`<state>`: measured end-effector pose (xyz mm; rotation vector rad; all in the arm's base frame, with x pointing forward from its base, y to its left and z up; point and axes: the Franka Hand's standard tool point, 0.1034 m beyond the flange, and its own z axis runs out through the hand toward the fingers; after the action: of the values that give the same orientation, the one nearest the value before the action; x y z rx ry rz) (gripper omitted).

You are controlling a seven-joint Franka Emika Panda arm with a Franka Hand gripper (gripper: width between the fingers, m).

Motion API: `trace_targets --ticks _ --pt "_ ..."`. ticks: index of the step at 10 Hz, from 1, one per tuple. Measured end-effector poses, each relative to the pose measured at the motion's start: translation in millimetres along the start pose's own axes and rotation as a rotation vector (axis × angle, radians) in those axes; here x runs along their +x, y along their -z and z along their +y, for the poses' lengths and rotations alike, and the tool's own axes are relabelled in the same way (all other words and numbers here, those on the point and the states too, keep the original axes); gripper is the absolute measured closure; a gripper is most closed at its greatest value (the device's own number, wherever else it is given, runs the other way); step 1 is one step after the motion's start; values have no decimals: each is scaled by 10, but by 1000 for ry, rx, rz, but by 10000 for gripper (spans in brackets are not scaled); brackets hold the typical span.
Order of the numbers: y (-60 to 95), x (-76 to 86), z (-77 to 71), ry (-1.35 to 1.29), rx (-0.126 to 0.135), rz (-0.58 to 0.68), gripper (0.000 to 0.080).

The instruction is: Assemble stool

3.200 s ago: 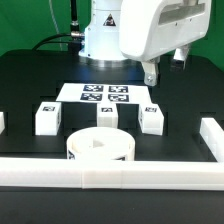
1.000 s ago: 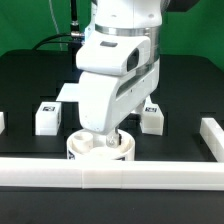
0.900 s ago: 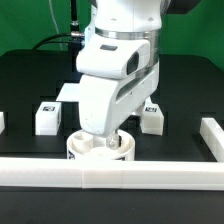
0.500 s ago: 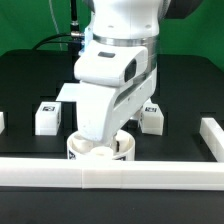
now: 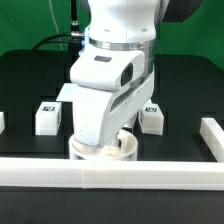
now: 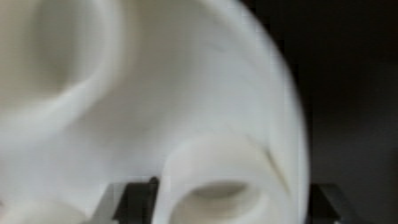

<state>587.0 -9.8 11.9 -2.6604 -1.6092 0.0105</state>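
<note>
Exterior view: white robot arm low over round white plastic seat disc. Disc sits on black desk, just behind long white front rail. White tagged leg block beside it at exterior view's left, second leg block at right. Jaws hidden.
Wrist view: blurred. Seat disc fills frame. Jaws seemingly closing on its wall, dark fingertips either side.

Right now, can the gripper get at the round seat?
Looks like yes: the gripper is down on the seat disc, its white rim between the closing jaws, nothing in the way.
</note>
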Motion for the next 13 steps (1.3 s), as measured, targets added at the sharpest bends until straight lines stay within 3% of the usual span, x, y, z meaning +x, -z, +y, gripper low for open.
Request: trace_targets --ticks 8,10,13 --pt "0 6 -1 1 0 0 482" --pt "-7 128 -29 15 1 0 482" --pt "-14 469 -166 -12 6 0 482"
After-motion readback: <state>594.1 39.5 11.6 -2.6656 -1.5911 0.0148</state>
